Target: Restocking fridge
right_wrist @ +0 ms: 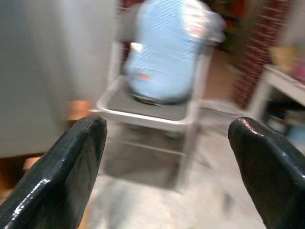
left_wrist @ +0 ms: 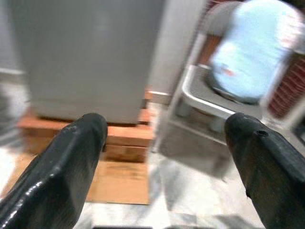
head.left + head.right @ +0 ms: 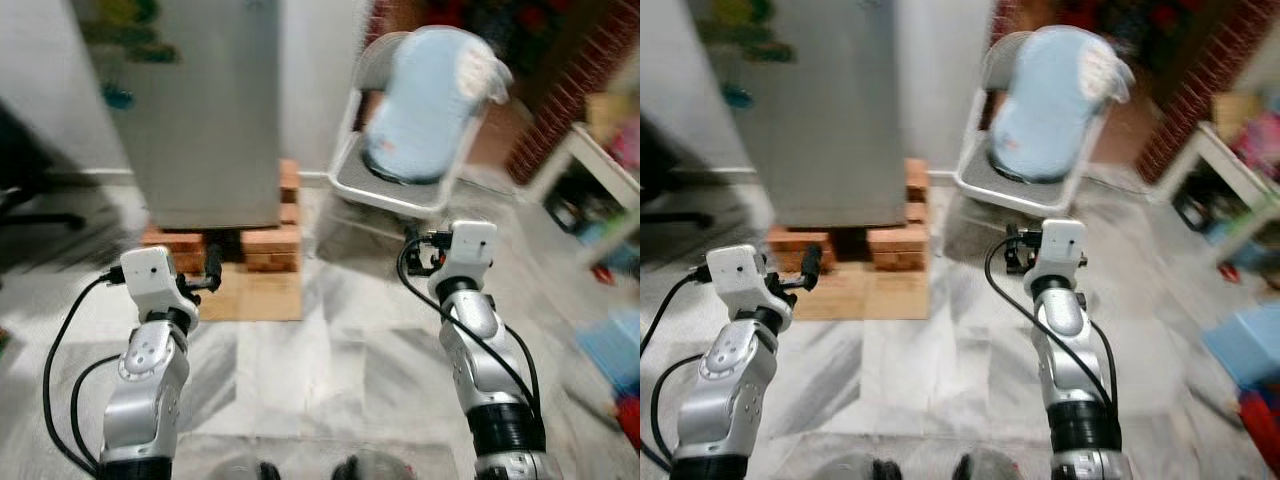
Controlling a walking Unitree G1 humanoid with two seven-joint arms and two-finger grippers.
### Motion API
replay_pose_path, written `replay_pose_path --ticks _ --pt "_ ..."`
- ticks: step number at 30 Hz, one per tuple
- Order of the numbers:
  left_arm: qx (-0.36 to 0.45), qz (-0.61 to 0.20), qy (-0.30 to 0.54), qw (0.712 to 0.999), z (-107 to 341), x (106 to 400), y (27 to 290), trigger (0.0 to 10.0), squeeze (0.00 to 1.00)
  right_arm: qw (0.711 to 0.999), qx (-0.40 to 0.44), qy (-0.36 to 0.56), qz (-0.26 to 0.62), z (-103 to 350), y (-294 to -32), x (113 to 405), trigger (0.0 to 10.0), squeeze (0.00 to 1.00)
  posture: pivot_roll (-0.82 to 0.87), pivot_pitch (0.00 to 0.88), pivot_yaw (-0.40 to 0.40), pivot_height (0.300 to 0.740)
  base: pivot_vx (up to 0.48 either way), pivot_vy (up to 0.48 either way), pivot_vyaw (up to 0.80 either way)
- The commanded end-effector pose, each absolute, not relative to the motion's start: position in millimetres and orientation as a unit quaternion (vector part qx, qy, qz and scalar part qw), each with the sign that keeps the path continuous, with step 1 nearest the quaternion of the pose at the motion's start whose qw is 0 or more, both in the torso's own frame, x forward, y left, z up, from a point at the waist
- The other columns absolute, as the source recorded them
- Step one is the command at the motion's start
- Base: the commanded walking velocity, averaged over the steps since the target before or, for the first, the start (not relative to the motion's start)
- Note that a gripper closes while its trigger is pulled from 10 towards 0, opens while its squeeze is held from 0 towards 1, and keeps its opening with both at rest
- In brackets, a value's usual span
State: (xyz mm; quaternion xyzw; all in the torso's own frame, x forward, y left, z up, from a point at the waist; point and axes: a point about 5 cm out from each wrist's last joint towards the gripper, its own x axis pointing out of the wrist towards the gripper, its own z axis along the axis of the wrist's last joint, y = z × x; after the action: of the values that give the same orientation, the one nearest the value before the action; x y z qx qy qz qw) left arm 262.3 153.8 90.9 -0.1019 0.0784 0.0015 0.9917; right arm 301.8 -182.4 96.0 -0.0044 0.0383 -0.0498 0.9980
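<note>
The fridge (image 3: 195, 110) stands at the far left of the scene, a tall grey box with its door closed, raised on a stack of bricks (image 3: 270, 240) with a flat piece of cardboard (image 3: 255, 295) on the floor in front of them. Blurred coloured stickers or magnets show near its upper left edge.

Both arms are held out forward and low over the pale marble floor (image 3: 320, 370). The left gripper (image 2: 164, 143) points at the foot of the fridge, near the bricks but apart from them; its two black fingers (image 2: 71, 157) stand wide apart with nothing between them. The right gripper (image 1: 167, 143) is further right, well apart from the fridge, and points toward a folding chair (image 3: 395, 190) that stands just right of the fridge. Its fingers (image 1: 71, 157) are likewise spread and hold nothing.

A light blue bundle (image 3: 425, 100), perhaps a bag or cushion, leans against the back of the chair with a whitish cloth at its top right corner. Behind the chair on the right is a brick wall (image 3: 560, 90). At the far right stands a white shelf (image 3: 600, 180) with blurred items on it, and nearer, a blue thing (image 3: 612, 345) lies on the floor. The head views are blurred.
</note>
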Motion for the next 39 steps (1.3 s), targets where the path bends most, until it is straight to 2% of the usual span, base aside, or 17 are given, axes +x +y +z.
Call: replay_pose_path --ticks 1,29,39 --pt "-0.093 0.008 0.072 0.993 94.6 262.7 161.9 10.0 0.00 0.999 0.003 0.030 -0.040 100.7 -173.3 304.9 10.0 0.00 0.01 0.063 -0.009 0.740 0.000 0.480 -0.80" --pt "-0.111 0.000 0.091 0.990 90.2 262.1 159.0 10.0 0.00 0.999 -0.011 0.034 -0.037 100.5 -168.5 304.7 10.0 0.00 0.00 0.084 -0.033 0.740 0.000 0.480 -0.80" --pt "-0.106 -0.008 0.093 0.990 90.3 262.4 155.9 10.0 0.00 0.998 -0.015 0.028 -0.046 102.7 -168.4 305.9 10.0 0.00 -0.01 0.081 -0.016 0.740 0.000 0.480 -0.80"
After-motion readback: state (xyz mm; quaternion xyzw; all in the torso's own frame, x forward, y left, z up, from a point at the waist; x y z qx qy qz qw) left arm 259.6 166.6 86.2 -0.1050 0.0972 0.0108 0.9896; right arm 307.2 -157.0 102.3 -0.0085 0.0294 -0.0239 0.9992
